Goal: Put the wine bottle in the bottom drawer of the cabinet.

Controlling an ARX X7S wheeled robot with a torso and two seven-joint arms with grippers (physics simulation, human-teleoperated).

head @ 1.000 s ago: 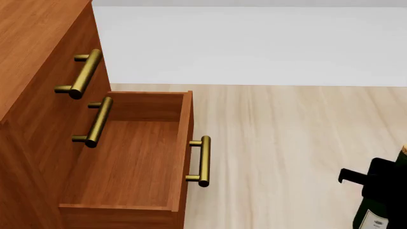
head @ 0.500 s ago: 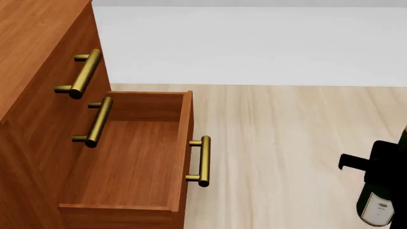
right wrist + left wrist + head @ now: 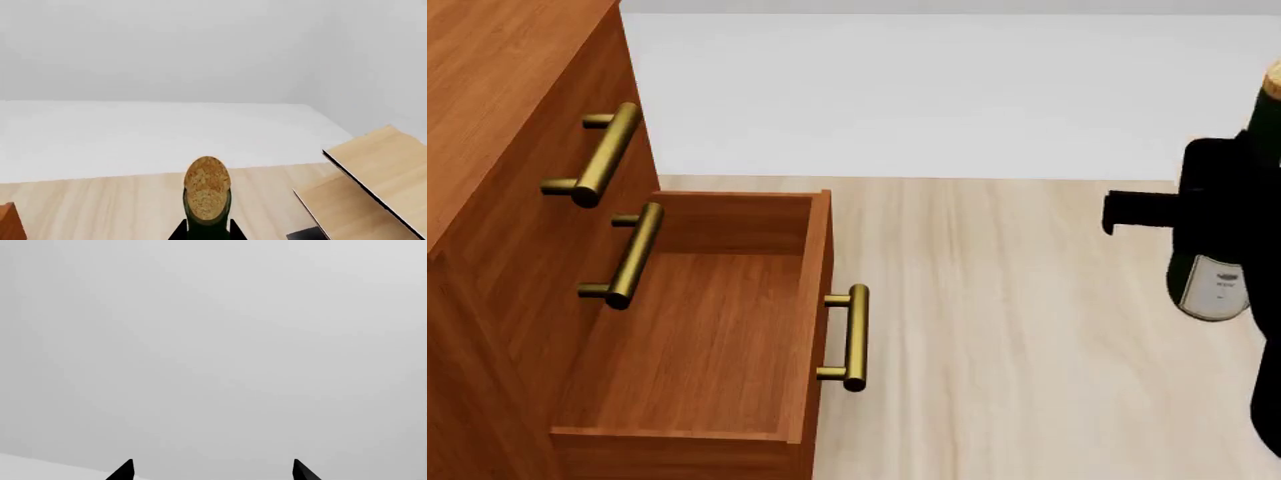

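Note:
The wine bottle, dark green with a white label, hangs upright at the far right of the head view, well above the floor. My right gripper is shut on its neck. In the right wrist view its tan cork points toward the camera, and the dark fingertips press either side of the neck. The cabinet stands at the left. Its bottom drawer is pulled out and holds nothing, with its brass handle facing right. My left gripper is open and faces a blank grey wall.
Two upper drawers with brass handles are closed above the open one. Pale wood floor lies between the drawer and the bottle. A pale wood rack shows in the right wrist view. A white wall runs behind.
My right gripper has lifted the wine bottle from the lower right corner of the head view up to mid-height and slightly left. The drawer has not moved.

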